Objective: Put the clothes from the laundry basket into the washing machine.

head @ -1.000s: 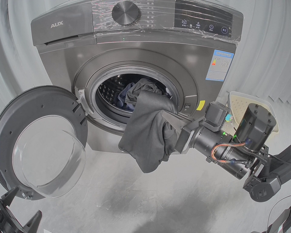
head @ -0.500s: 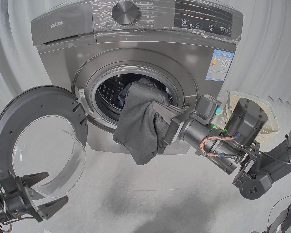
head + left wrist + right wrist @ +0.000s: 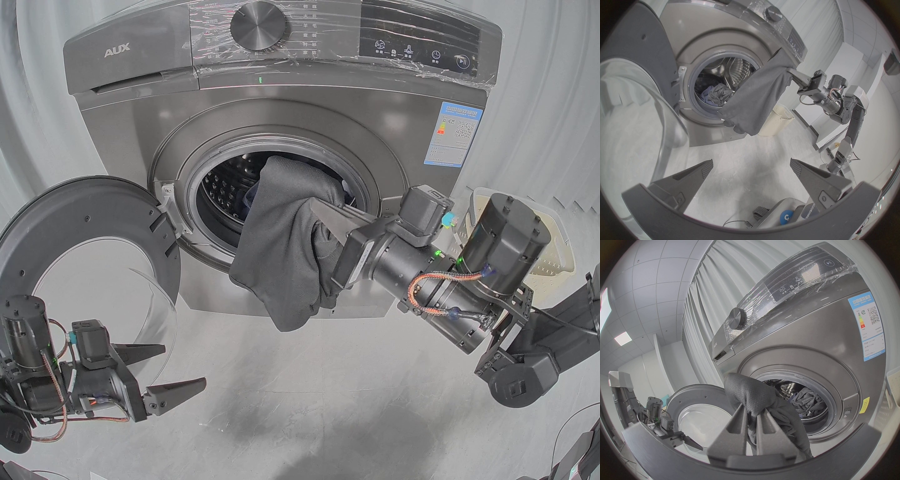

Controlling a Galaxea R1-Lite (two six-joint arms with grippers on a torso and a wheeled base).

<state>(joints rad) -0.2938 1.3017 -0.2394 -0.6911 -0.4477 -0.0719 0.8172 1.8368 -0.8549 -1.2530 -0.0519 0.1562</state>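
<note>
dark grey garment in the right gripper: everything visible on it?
The dark grey garment is plain, matte, soft-looking cloth, bunched at the top where the right gripper is shut on it. The rest hangs in loose folds before the washing machine opening, clear of the floor. Contact with the machine is unclear.

The washing machine (image 3: 125, 125) is brushed gunmetal grey, with a silver dial (image 3: 258, 25), a glossy black control panel (image 3: 419, 31) marked in white symbols, a blue-and-white label (image 3: 460, 134) carrying red, yellow and green bars, and a small yellow sticker (image 3: 865, 405). The garment (image 3: 281, 250) is plain charcoal, and the piece (image 3: 707, 93) inside the shiny steel drum (image 3: 737, 67) is purplish-blue. The laundry basket (image 3: 556, 250) is cream with a grid of small holes, the floor (image 3: 312, 387) pale grey and faintly marbled, the curtain (image 3: 550, 112) off-white, the coiled cable (image 3: 431, 281) orange
</note>
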